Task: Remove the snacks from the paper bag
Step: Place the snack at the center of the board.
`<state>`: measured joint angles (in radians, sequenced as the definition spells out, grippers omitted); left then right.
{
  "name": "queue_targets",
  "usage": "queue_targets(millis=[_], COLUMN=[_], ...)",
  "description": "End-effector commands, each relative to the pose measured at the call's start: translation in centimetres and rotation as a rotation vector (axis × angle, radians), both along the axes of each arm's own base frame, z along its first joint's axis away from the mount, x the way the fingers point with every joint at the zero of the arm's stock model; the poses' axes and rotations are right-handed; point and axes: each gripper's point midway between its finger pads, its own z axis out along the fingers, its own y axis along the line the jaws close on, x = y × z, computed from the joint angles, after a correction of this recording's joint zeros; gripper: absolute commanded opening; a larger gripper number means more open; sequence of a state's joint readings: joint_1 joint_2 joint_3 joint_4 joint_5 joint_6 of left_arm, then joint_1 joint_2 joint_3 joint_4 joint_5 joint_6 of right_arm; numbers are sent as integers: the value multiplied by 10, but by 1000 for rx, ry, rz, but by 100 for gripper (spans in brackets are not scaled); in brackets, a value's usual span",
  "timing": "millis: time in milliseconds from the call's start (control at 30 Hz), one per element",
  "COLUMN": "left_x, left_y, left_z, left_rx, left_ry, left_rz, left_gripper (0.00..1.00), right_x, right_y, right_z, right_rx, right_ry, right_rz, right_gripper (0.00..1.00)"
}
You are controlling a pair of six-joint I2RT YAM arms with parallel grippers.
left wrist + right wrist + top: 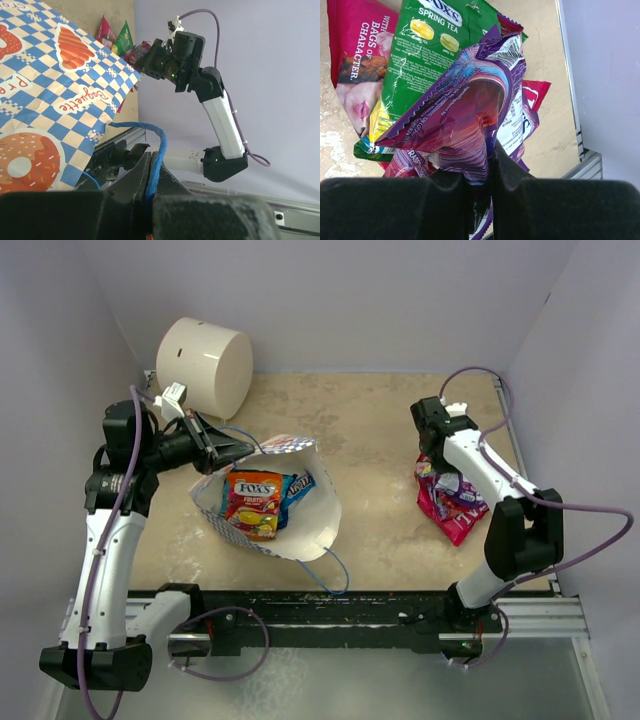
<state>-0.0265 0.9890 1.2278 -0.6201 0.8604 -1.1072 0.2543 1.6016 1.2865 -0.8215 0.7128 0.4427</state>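
**Desk:** What does the overhead view give you?

**Me:** I see the paper bag (318, 522) left of centre on the table (380, 430), its mouth gaping toward the camera. Two of the snacks sit inside it, an orange-red Fox's packet (252, 503) and a blue packet (297, 485) touching it. My left gripper (236, 450) is at the bag's far-left rim, in front of the cream cylinder (205, 365). My right gripper (433, 462) is at the far end of a pile of packets (458, 515) on the right side, well apart from the bag.

**Desk:** And the left wrist?

**Me:** The left gripper's jaws are pressed together on the blue cord handle (159, 142), which loops up from between them. The bag's blue-and-white checked outside fills the left of the view, printed with a doughnut and the word "Baguette". Past its edge I see the right arm (220, 115) against the wall, its tip among the packets.

**Desk:** Right wrist?

**Me:** The right gripper is pinching a purple packet (470, 110) at its lower end, and the foil rises crumpled from between the jaws. Behind it a green Spring Tea packet (430, 50) overlaps a magenta packet (355, 50), both lying on the table.
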Motion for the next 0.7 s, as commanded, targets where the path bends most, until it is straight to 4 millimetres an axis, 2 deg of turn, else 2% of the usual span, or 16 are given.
queue_targets(millis=[0,267,400,500,667], left_x=[-16,-31,-34,-37,-46], left_y=[-5,-4,-5,-5,-5], left_z=[4,-6,0,3,1], left_rx=[-13,26,26,31,28], left_ry=[-40,-44,-64,-70,-66], left_rz=[-60,-88,-97,-100,-108], left_gripper=[0,0,0,0,0], right_x=[14,14,13,13,5], right_y=[12,24,29,34,38], right_z=[-17,-47,-62,-56,-32], right_rx=[68,138,165,191,235], right_ry=[-36,-14,14,18,-7], right_rz=[21,60,67,67,68], right_gripper=[5,16,25,33,50])
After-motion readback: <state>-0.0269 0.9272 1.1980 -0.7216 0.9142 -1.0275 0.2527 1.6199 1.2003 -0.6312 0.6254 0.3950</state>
